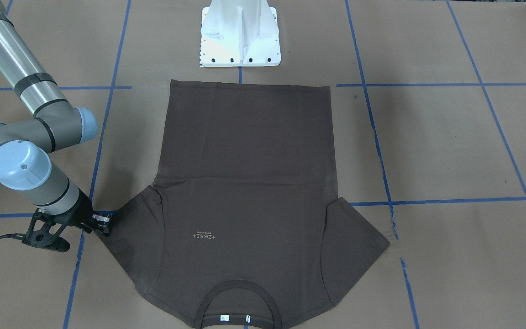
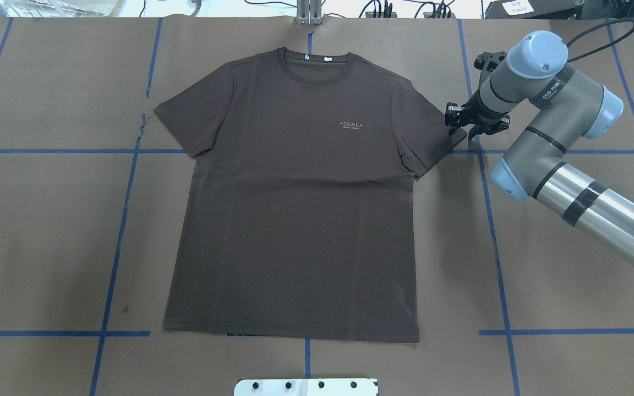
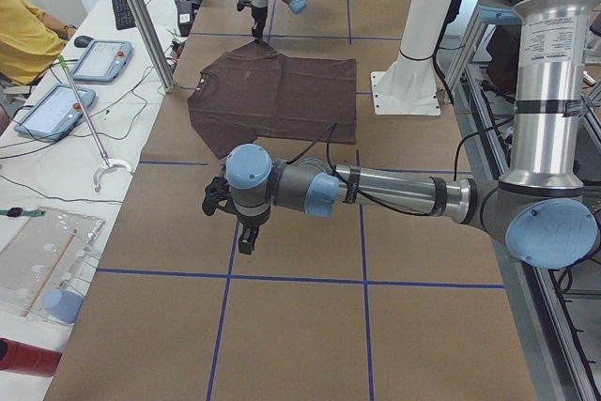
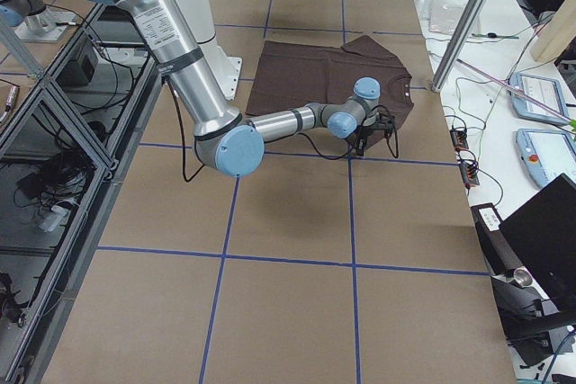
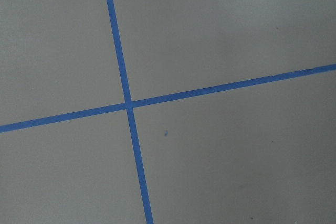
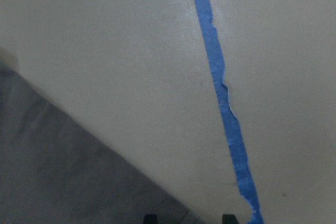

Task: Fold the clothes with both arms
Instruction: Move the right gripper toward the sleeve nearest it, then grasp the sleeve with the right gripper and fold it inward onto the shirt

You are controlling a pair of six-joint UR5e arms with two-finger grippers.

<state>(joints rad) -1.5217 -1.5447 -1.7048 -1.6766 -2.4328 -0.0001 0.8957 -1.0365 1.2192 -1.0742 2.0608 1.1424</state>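
Note:
The dark brown T-shirt (image 2: 295, 209) lies flat and unfolded on the brown paper, collar toward the far edge and both sleeves spread out. My right gripper (image 2: 463, 124) is low at the outer hem of the sleeve on its side (image 1: 121, 224). In the right wrist view its two fingertips (image 6: 150, 217) stand apart, open, with the sleeve's edge (image 6: 79, 182) reaching between them. My left gripper (image 3: 246, 237) shows only in the exterior left view. It hangs over bare paper, well clear of the shirt (image 3: 272, 96), and I cannot tell whether it is open or shut.
The white pedestal base (image 1: 240, 36) stands just beyond the shirt's bottom hem. Blue tape lines (image 5: 128, 103) cross the paper. A metal post (image 3: 141, 16) rises at the table edge near the collar. Beside the table is a bench with tablets (image 3: 99, 58) and a seated person (image 3: 23, 39).

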